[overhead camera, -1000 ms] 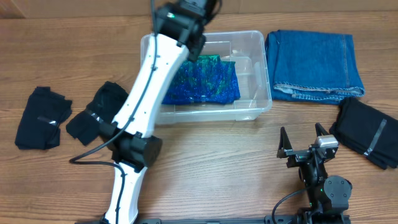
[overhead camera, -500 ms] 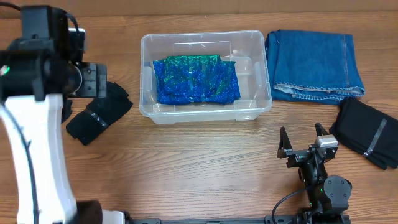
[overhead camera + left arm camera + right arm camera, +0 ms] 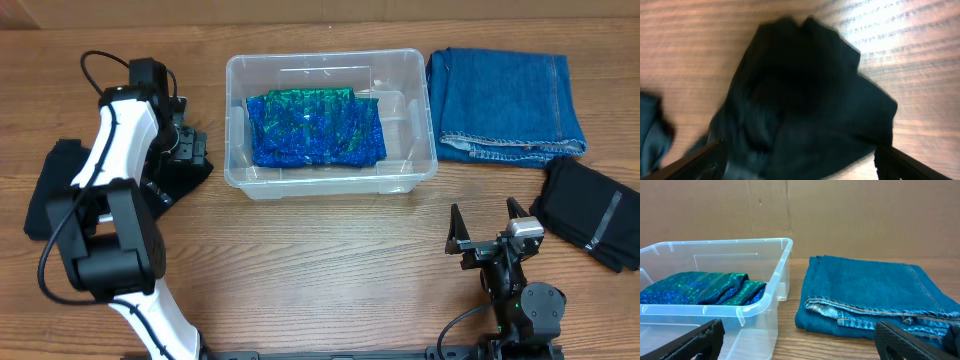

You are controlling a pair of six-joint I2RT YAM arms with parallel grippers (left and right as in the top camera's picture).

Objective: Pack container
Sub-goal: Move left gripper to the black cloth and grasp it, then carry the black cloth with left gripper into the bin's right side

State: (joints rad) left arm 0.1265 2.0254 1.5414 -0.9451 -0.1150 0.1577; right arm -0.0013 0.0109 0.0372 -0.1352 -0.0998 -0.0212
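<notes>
A wood-grain table (image 3: 320,260) fills the overhead view, with a plain brown cardboard wall behind it in the right wrist view; the clear plastic rectangular container with rounded corners (image 3: 330,186) (image 3: 776,280) sits at the far middle of the table, upright and uncovered; a folded piece of shimmering blue-green fabric (image 3: 315,130) (image 3: 700,287) lies flat inside it, covering most of the base. Just beside the container, on its right, lies a folded pair of blue denim jeans (image 3: 505,100) (image 3: 875,295); nearer the front right edge rests a folded black garment with a grey stripe (image 3: 590,210). On the left, a crumpled black cloth (image 3: 190,172) (image 3: 805,100) lies near the container's left wall, and another dark folded piece (image 3: 45,190) lies further left. The left gripper (image 3: 186,148) (image 3: 800,165) hangs over the crumpled black cloth, its fingers spread wide on either side and grasping nothing; whether they touch the cloth is unclear, as the wrist view is blurred. The right gripper (image 3: 487,235) (image 3: 800,340) sits low at the front right, well apart from the container, jaws spread and empty, facing the container and jeans.
</notes>
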